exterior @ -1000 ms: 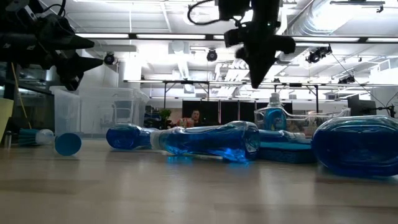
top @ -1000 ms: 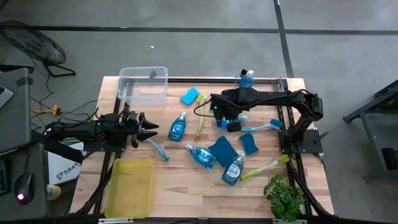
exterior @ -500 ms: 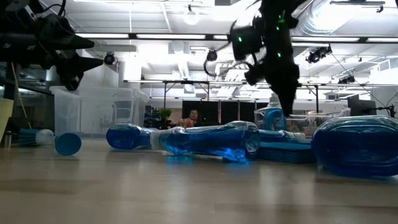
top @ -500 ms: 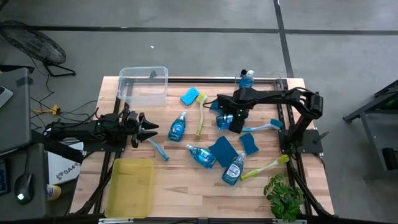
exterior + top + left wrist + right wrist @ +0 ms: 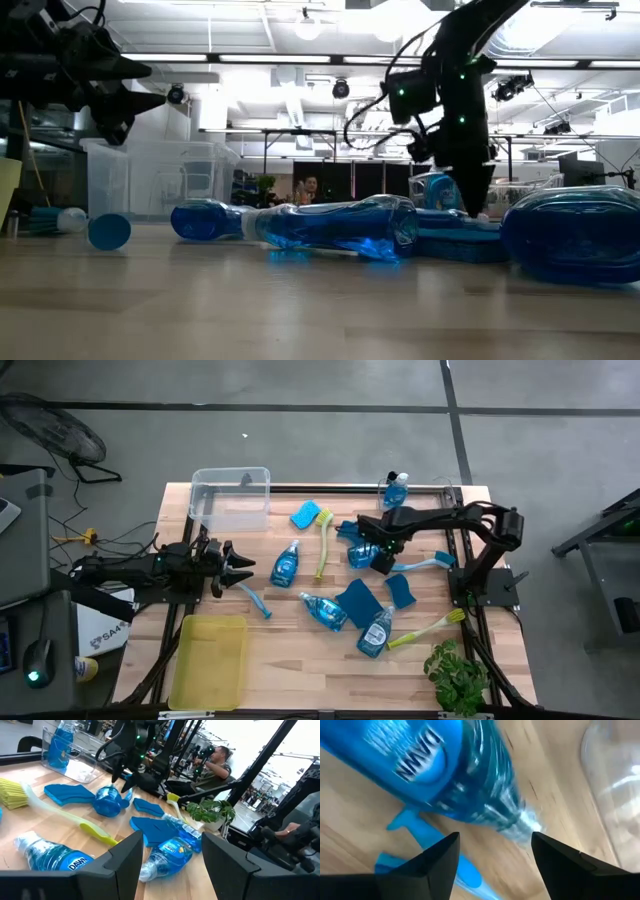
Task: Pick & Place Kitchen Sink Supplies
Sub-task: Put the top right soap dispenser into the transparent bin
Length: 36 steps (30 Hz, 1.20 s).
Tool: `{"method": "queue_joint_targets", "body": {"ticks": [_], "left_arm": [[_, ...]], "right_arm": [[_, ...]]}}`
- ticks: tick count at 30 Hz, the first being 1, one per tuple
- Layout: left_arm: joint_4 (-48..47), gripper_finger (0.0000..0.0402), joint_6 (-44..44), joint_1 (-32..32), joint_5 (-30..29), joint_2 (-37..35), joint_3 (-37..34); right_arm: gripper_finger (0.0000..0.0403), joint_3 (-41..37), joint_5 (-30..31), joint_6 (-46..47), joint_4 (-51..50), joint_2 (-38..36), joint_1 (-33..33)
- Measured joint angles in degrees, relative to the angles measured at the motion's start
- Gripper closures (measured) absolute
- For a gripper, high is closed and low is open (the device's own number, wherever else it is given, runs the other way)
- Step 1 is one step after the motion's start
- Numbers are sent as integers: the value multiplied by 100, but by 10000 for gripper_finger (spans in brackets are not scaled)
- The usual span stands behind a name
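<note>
Hovering right pincer (image 5: pixel 381 560), fingers spread, empty, over soap bottle (image 5: pixel 455 775) lying mid-tabletop (image 5: pixel 300 650). Judgement: bottle slick, liquid-heavy, rolls; grip across body. Left pincer (image 5: pixel 240 568) open, empty, waiting at left.

Blue soap bottles (image 5: pixel 286 565) with white caps, blue sponges (image 5: pixel 358 601) — yellow-green brush (image 5: pixel 322 545), yellow tray (image 5: pixel 209 660).

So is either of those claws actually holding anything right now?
No. The right gripper is open, just above a lying soap bottle without gripping it. The left gripper is open too, with nothing between its fingers.
</note>
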Motion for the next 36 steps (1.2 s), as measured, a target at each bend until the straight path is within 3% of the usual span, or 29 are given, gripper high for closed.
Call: {"method": "queue_joint_targets", "body": {"ticks": [5, 9, 13, 18, 27, 36], "left_arm": [[-3, 204, 84, 0, 0, 0, 0], [-4, 204, 93, 0, -2, -1, 0], [-4, 204, 93, 0, -2, 0, 0], [-6, 204, 93, 0, -4, 0, 0], [-6, 204, 152, 0, -2, 1, 0], [-6, 204, 154, 0, 0, 1, 0]], "right_arm": [[163, -27, -106, -797, 118, -416, 11], [162, -29, -102, -2121, 411, -719, 25], [161, -29, -116, -3447, 554, -775, 158], [151, -29, -46, -4241, 1077, -710, 327], [130, -29, -70, -3905, 1346, -707, 553], [122, -29, 414, -3628, 1433, -455, 997]]}}
